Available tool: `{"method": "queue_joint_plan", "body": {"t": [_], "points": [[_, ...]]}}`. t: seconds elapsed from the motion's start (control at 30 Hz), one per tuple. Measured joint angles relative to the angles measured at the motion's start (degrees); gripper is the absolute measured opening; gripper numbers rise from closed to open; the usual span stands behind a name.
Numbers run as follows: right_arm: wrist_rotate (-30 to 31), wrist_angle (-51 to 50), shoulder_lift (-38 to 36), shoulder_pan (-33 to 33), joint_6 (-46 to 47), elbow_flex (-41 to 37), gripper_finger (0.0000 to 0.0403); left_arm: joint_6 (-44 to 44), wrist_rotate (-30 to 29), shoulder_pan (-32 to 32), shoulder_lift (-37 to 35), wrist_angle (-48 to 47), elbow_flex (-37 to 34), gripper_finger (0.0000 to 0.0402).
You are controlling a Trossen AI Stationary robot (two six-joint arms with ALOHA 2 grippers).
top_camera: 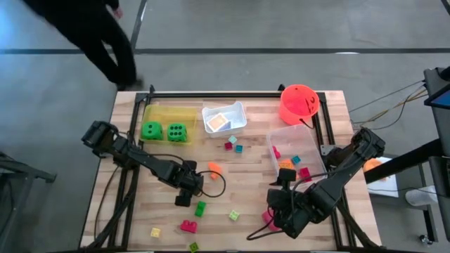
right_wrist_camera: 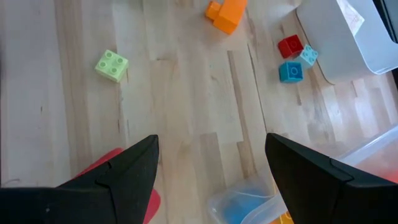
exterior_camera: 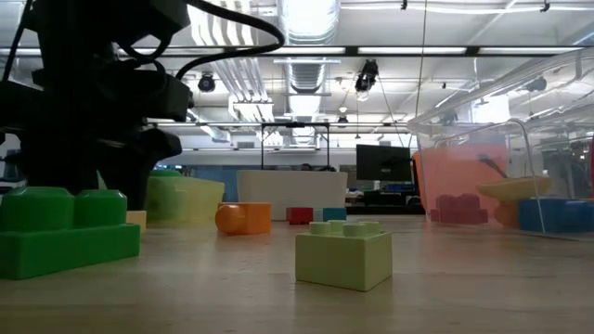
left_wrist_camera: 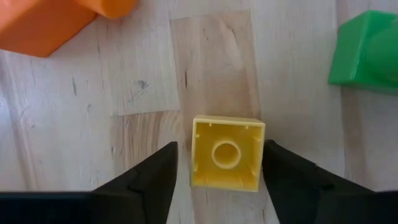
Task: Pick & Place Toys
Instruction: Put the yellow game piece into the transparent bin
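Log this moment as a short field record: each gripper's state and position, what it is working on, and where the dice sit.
left gripper: near table centre, fingers either side of a yellow brick, gaps still visible, not clamped
right gripper: open, empty, hovering over the table at the near right
green dice: two, side by side in the yellow tray
white tray: holds a card
clear tray: several bricks inside
orange-red bucket: far right corner
loose bricks: scattered on the table
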Motion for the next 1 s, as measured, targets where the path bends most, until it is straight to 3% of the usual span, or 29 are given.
{"method": "queue_joint_plan", "body": {"t": [0.2, 0.43, 0.63, 0.83, 1.0], "points": [[0.6, 0.1, 0.0, 0.0, 0.0, 0.0, 0.0290, -0.5, -0.1, 0.0, -0.1, 0.0, 0.0, 0.0123], [3.1, 0.6, 0.0, 0.0, -1.5, 0.0, 0.0290, -4.6, 0.1, 0.0, -1.7, -0.6, 0.8, 0.0118], [9.8, 4.7, 0.0, 0.0, -9.1, 0.0, 0.0290, -8.0, 0.2, 0.0, -10.3, 1.7, 2.1, 0.0118], [21.3, 12.3, 0.0, 0.0, -22.6, 0.0, 0.0290, -8.7, 0.1, 0.3, -21.1, 20.6, 1.6, 0.0118], [32.6, 22.9, 0.0, 0.0, -37.6, 0.0, 0.0290, -8.2, 0.1, 0.8, -25.6, 37.7, 1.6, 0.0118]]}}
